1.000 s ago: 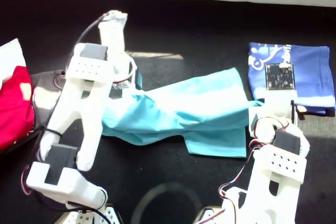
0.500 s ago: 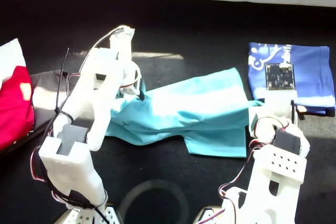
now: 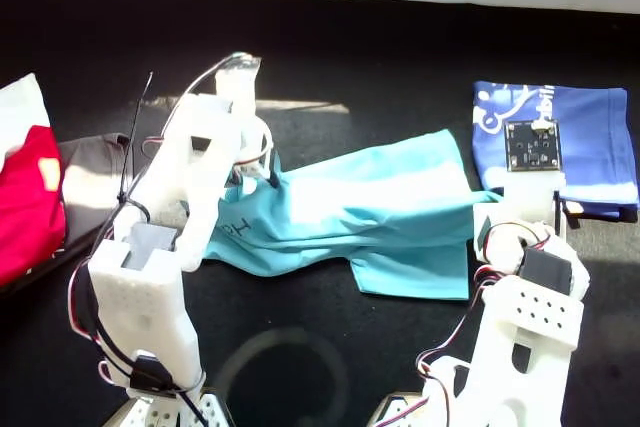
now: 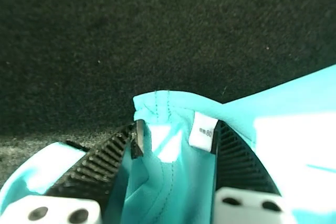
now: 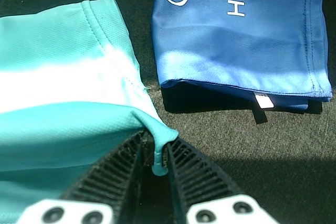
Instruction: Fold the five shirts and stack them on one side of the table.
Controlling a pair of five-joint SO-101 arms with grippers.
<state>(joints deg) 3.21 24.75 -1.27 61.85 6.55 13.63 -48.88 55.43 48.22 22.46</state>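
Table (image 3: 380,57): dark-covered and carrying all the garments on view.

Teal shirt (image 3: 370,207): lies mid-table, drawn out lengthways between the two arms. It is creased and twisted and not yet folded.

Blue shirt (image 3: 595,137): lies on the right side of the table, folded flat into a neat rectangle, just beside the teal shirt's right end.

Left edge of table: a red shirt (image 3: 25,202), a grey garment (image 3: 85,167) and a white one (image 3: 18,107) lie heaped together, apparently unfolded.

Left hand (image 4: 177,135): open around a bunched fold at the teal shirt's left end, with the sewn-in label showing between the fingers.

Right hand (image 5: 156,148): pressed tight on a corner of the teal shirt's right end.

Assessment: one shirt appears done and the second is in hand but not yet folded. Three are judged untouched, so the stack is barely begun.
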